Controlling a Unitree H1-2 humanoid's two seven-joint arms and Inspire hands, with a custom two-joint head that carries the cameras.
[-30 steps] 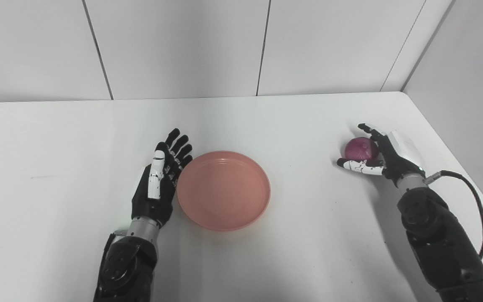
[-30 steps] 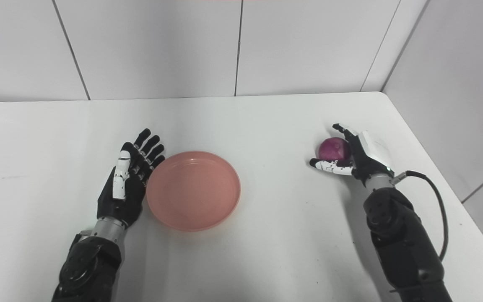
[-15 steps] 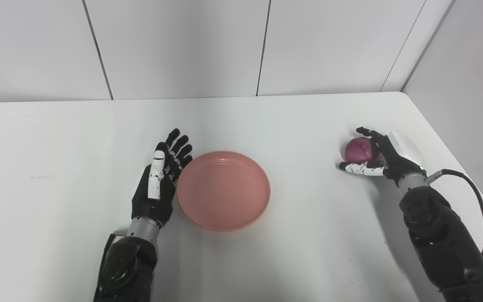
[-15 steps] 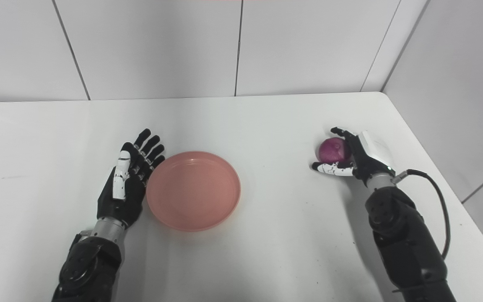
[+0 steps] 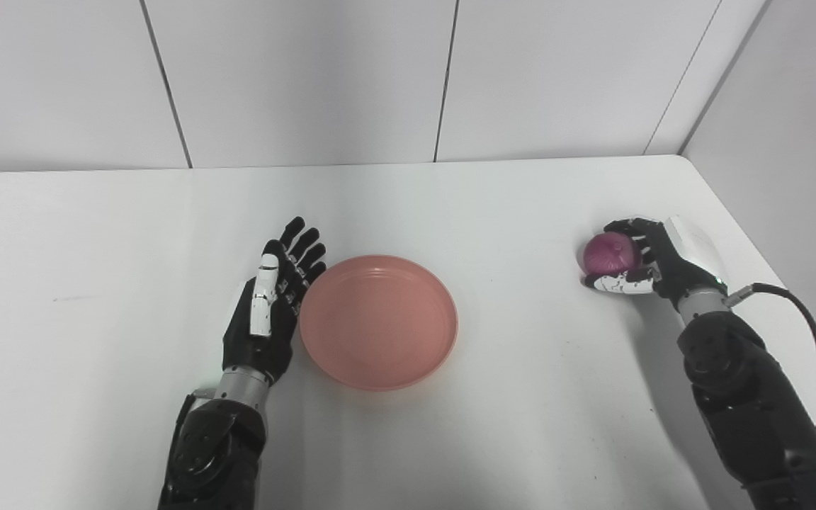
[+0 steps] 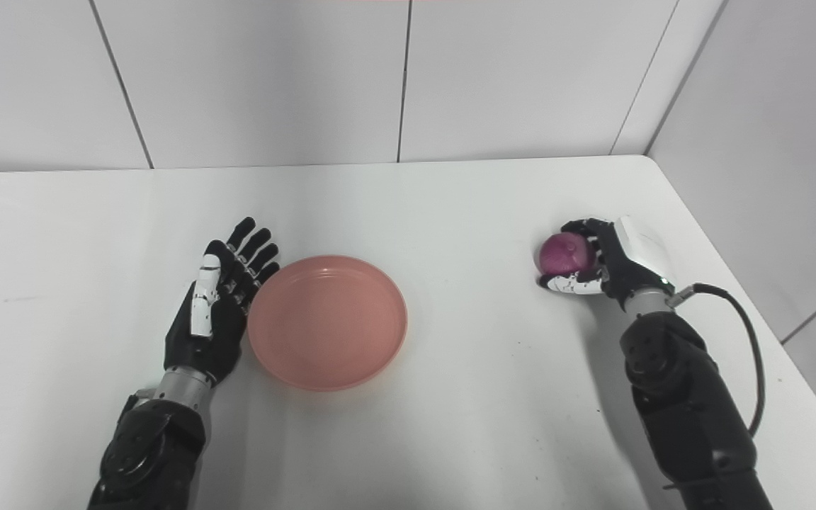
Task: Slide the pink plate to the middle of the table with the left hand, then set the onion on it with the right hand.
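A round pink plate (image 5: pixel 378 322) lies near the middle of the white table (image 5: pixel 96 234). My left hand (image 5: pixel 271 304) rests flat and open against the plate's left rim, fingers stretched forward. At the right side of the table sits a purple-red onion (image 5: pixel 608 252). My right hand (image 5: pixel 652 258) wraps it from the right, fingers curled over its top and thumb under its near side. The onion appears to rest on the table.
Grey wall panels (image 5: pixel 309 78) stand behind the table and along its right edge. A black cable (image 5: pixel 808 340) loops from my right wrist near the table's right edge.
My right hand's fingers have curled in and closed around the onion; a second ago they stood apart beside it. The left hand and the plate have stayed in place.
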